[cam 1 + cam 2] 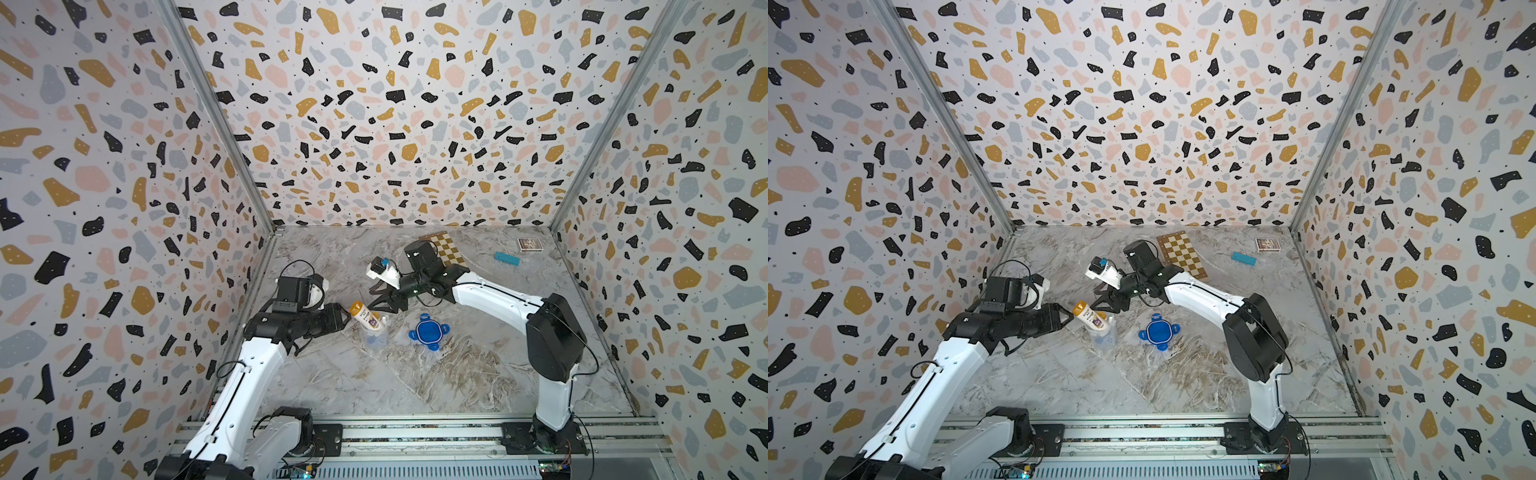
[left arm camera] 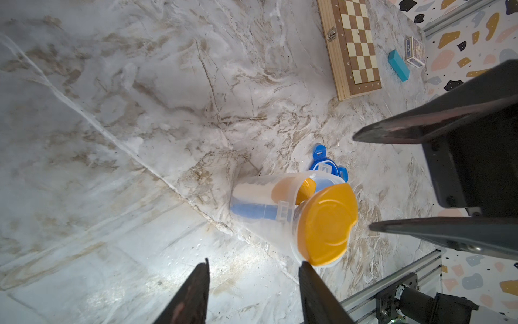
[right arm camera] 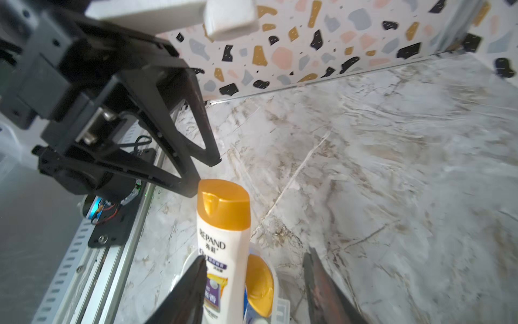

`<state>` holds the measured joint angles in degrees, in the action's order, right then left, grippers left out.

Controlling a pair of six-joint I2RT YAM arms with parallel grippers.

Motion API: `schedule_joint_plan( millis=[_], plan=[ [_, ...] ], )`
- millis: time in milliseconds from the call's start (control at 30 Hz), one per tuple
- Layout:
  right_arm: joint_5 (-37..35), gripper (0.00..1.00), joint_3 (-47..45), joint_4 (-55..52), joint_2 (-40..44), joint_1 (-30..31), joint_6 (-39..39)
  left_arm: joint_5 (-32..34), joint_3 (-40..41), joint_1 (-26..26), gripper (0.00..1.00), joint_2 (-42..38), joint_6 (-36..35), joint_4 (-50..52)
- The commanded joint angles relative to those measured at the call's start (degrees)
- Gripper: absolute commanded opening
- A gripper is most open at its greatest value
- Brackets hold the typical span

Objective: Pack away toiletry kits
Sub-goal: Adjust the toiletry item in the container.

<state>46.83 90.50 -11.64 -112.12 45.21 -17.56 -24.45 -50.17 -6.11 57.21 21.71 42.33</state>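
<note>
blocked: tub (image 1: 377, 338) mouth, leaning bottle (image 1: 365, 316) crowds it (cap overhanging) | free: near half of tabletop (image 1: 415, 386)

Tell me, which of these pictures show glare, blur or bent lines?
Left wrist view: white glare on the grey marble tabletop. Right wrist view: marble partly smeared, white orange-capped plastic bottle sharp. Both top views: even light, straight wall edges splay outward.

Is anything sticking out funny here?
Yes. One orange-capped bottle leans out over the rim of the clear tub instead of sitting inside, so the blue lid lying beside it probably would not fit yet.
</note>
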Motion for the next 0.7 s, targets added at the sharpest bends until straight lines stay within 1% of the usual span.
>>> schedule_joint_plan(
  millis=[0, 100, 267, 367, 533, 667],
  plan=[
    [7.4, 0.56, 4.3, -7.6, -1.7, 0.1, -10.1, -2.5, 1.3, 0.4, 0.51, 1.0, 0.7, -1.5],
    [11.5, 0.54, 6.0, -8.3, -3.6, 0.1, -14.1, -3.0, 1.3, 0.4, 0.51, 2.0, 0.6, -1.8],
    [14.5, 0.49, 11.0, -11.7, -7.0, 0.6, -15.2, -3.4, 1.1, 0.2, 0.51, 2.5, 0.7, -2.8],
    [15.5, 0.47, 11.7, -11.9, -7.7, 1.0, -15.2, -4.1, 0.9, 0.2, 0.51, 3.3, 1.0, -3.6],
    [16.5, 0.35, 11.8, -11.7, -7.6, 1.2, -15.3, -4.4, 0.9, 0.1, 0.51, 3.9, 1.1, -4.2],
    [16.2, 0.19, 11.9, -12.1, -7.2, 1.1, -15.4, -4.3, 0.9, 0.1, 0.51, 3.6, 1.1, -4.2]
  ],
)
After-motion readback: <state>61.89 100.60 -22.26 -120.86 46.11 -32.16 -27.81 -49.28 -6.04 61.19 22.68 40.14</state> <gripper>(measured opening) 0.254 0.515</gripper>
